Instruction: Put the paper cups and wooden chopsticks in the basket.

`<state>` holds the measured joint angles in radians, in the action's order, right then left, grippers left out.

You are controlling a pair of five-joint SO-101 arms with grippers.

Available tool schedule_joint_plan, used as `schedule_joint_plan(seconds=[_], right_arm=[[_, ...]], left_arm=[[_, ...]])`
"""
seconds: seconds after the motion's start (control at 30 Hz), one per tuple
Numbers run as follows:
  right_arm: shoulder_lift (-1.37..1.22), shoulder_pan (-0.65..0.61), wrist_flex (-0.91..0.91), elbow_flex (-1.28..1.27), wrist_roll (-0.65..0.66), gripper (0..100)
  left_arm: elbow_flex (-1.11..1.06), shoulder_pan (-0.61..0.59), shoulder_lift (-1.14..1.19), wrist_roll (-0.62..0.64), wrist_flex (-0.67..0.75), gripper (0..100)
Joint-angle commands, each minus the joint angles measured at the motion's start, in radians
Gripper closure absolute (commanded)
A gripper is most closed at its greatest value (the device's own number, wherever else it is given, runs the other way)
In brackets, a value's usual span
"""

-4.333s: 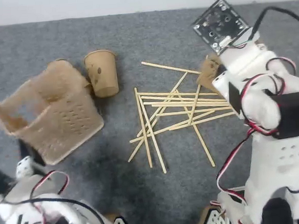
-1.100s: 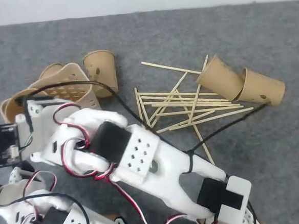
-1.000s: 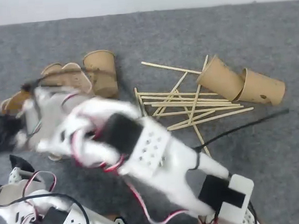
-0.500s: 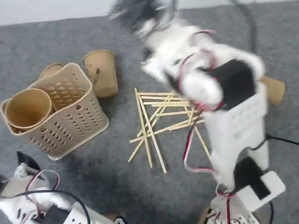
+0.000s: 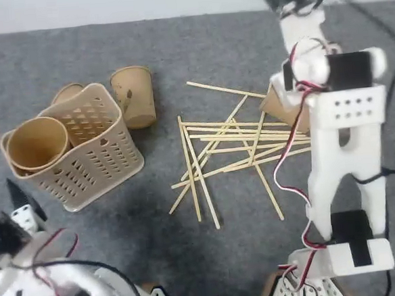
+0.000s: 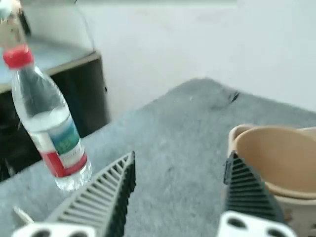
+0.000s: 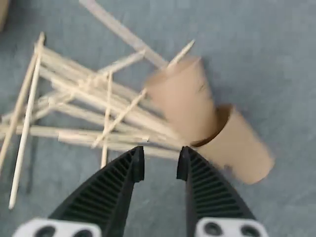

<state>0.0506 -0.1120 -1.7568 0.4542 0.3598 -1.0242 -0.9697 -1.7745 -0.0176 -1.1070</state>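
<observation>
Your left tool [image 6: 180, 165] stands wide open with nothing in it, raised and near the basket [image 5: 96, 155]. One paper cup [image 5: 38, 142] sits upright inside the basket, and a second cup [image 5: 134, 95] rests on the grey counter [image 5: 177, 48] just beside it. Your right tool [image 7: 161, 153] shows only a narrow gap and holds nothing. It hangs over the pile of wooden chopsticks [image 7: 84, 98], near two more cups [image 7: 185, 101] that lie end to end, touching.
</observation>
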Motion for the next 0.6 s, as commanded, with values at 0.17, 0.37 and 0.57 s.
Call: schedule_joint_plan(seconds=[0.17,0.37,0.57], right_arm=[[0.044,0.105,0.01,-0.189,-0.008,93.9],[0.044,0.168,0.143,-0.377,-0.011,93.9],[0.045,0.154,0.326,-0.597,-0.064,93.9]], left_arm=[[0.437,0.11,0.233,-0.012,-0.218,72],[0.771,0.112,0.675,-0.012,-0.427,72],[0.966,0.114,0.941,-0.012,-0.54,72]])
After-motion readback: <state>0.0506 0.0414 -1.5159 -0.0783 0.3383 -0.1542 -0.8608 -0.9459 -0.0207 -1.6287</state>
